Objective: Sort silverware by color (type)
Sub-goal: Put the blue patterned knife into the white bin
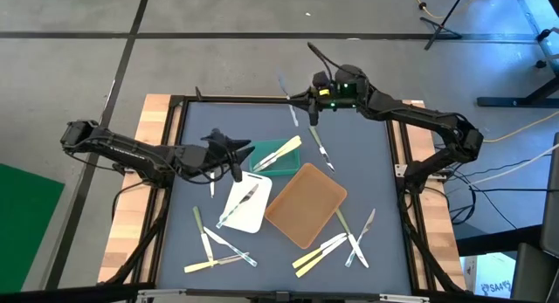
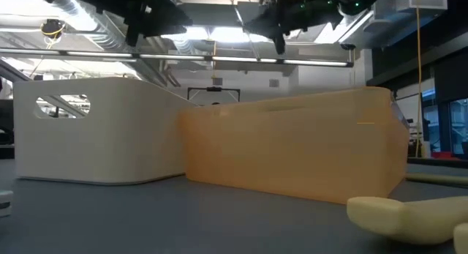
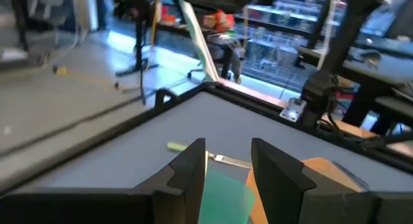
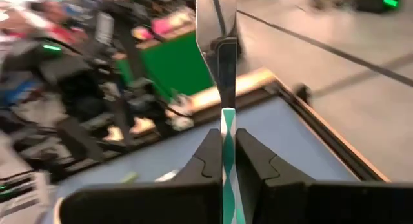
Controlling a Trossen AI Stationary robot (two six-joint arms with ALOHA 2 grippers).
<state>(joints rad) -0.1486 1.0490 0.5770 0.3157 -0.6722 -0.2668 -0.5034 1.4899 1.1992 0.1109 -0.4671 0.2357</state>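
Note:
My right gripper (image 1: 304, 100) hangs high over the table's far edge, shut on a knife with a teal-and-white handle. My left gripper (image 1: 234, 159) hovers at the table's left, beside the green tray (image 1: 272, 166), which holds pale cream utensils (image 1: 281, 150). Its fingers are open with nothing between them (image 3: 229, 146). A knife with a teal-and-white handle lies in the white tray (image 1: 253, 217). The brown tray (image 1: 306, 203) sits at the middle. An olive-handled utensil (image 1: 320, 144) lies on the mat at the far side. My right gripper pinches the utensil's patterned handle (image 4: 223, 117) between its two fingers. The fingers point about level, coming from the table's right. The metal blade (image 4: 216, 17) reaches well past the fingertips. The utensil is lifted clear of the table.
Loose utensils lie along the near side: a group at the near left (image 1: 218, 251), pale cream ones (image 1: 319, 252) and whitish ones (image 1: 360, 237) at the near right. One small piece (image 1: 212, 187) lies below my left gripper. A raised black frame (image 1: 397, 163) edges the mat.

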